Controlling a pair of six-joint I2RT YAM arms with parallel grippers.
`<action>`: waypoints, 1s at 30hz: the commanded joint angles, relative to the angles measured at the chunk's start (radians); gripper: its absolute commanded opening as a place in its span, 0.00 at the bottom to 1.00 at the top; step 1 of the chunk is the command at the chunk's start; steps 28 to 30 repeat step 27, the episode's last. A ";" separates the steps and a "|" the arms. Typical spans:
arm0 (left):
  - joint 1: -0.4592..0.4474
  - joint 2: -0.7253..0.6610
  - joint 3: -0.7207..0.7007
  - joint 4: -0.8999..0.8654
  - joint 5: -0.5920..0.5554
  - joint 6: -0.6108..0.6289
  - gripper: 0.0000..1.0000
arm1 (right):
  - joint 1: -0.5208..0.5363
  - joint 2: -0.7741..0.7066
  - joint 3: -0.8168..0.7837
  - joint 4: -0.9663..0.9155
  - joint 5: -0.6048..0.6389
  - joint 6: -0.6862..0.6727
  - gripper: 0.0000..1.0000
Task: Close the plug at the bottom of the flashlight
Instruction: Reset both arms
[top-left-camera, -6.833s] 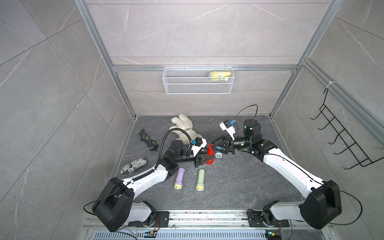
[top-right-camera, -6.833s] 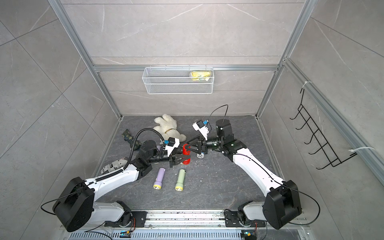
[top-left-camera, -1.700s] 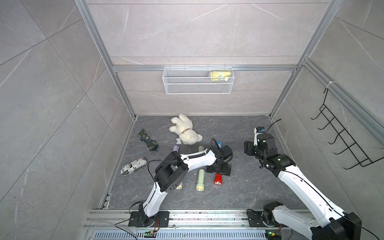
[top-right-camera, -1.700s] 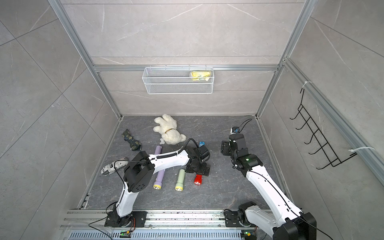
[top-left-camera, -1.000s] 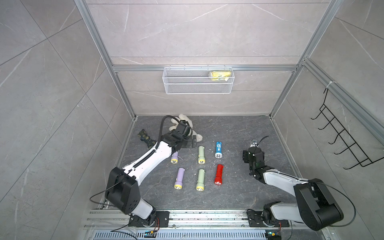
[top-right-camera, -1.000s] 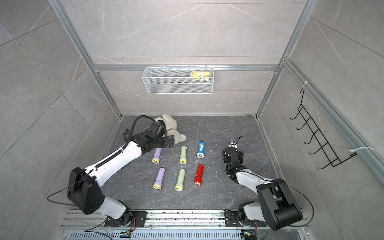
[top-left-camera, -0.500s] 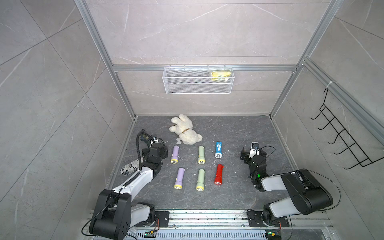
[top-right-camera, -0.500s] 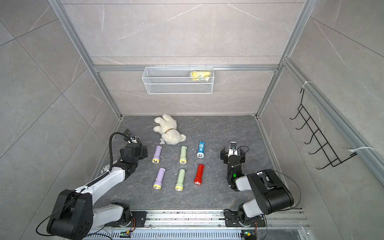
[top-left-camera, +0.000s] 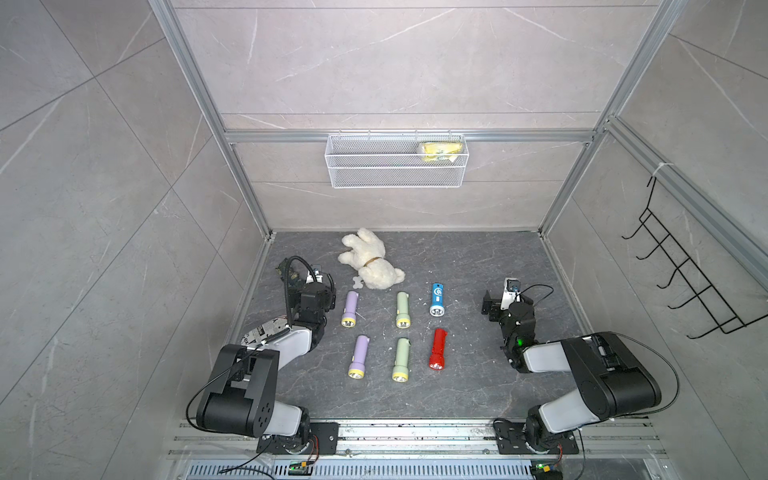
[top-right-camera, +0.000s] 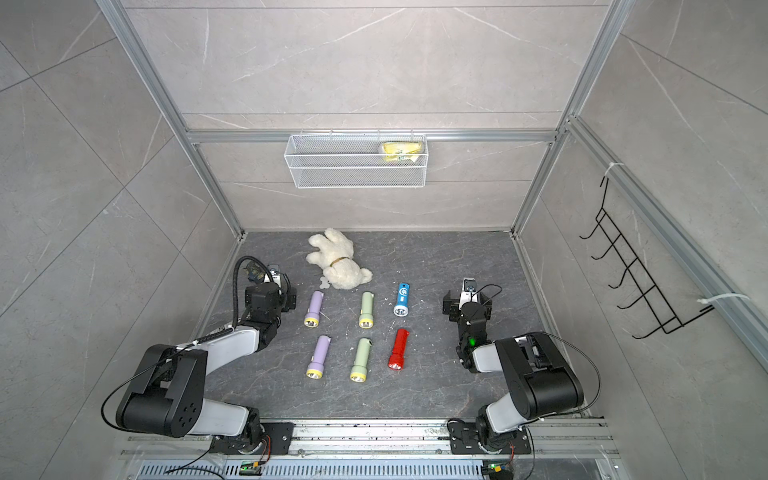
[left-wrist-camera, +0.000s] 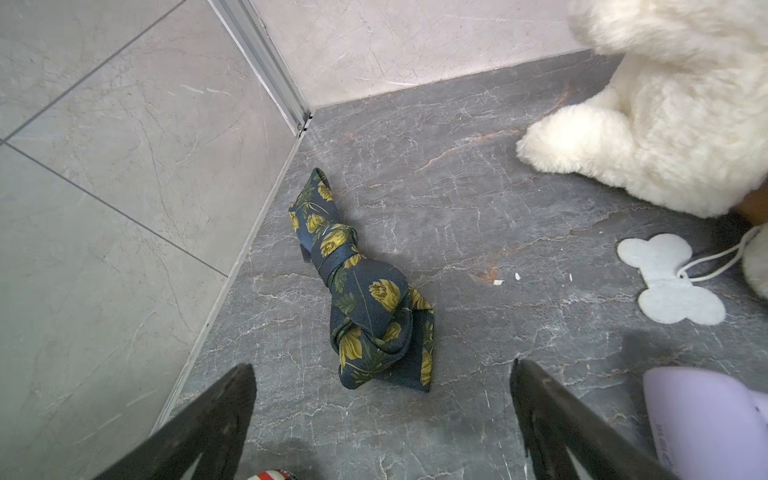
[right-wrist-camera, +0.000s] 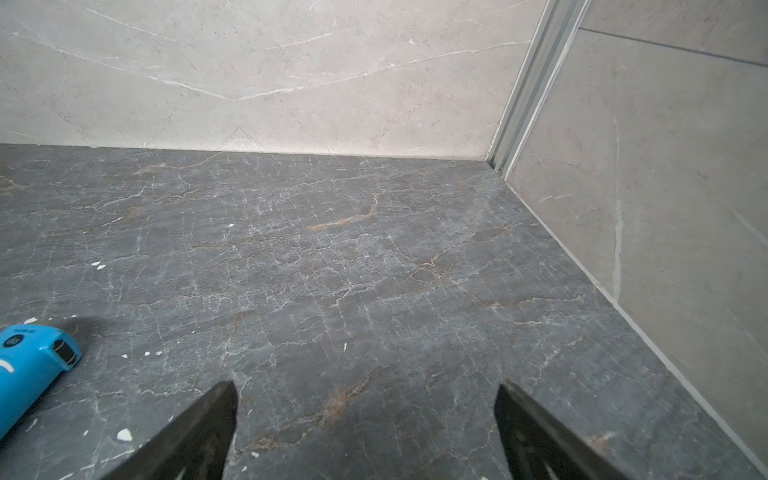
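Red flashlight (top-left-camera: 437, 349) released, on floor (top-left-camera: 469, 257) (L arm (top-left-camera: 291, 345), R arm (top-left-camera: 544, 359) retracted)

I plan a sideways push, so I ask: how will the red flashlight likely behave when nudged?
The red flashlight lies on its side and looks round, so it would probably roll on the smooth floor. Its body looks like hard plastic, so likely stiff and light. The wider lens end may make it curve.

You see two rows flat on the counter (top-left-camera: 469, 266), lenses toward the arm bases, none touching: far purple flashlight (top-left-camera: 350, 308), far green flashlight (top-left-camera: 402, 309), blue flashlight (top-left-camera: 437, 299); near purple flashlight (top-left-camera: 359, 356), near green flashlight (top-left-camera: 401, 359), red flashlight (top-left-camera: 437, 349).
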 joint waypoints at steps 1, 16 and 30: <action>0.006 0.018 -0.040 0.087 0.024 0.003 1.00 | -0.002 0.005 0.011 -0.018 -0.014 0.015 1.00; 0.202 0.084 -0.220 0.426 0.293 -0.119 0.95 | -0.002 0.007 0.011 -0.011 -0.013 0.012 1.00; 0.202 0.076 -0.211 0.400 0.298 -0.120 1.00 | -0.018 0.006 0.018 -0.031 -0.047 0.019 1.00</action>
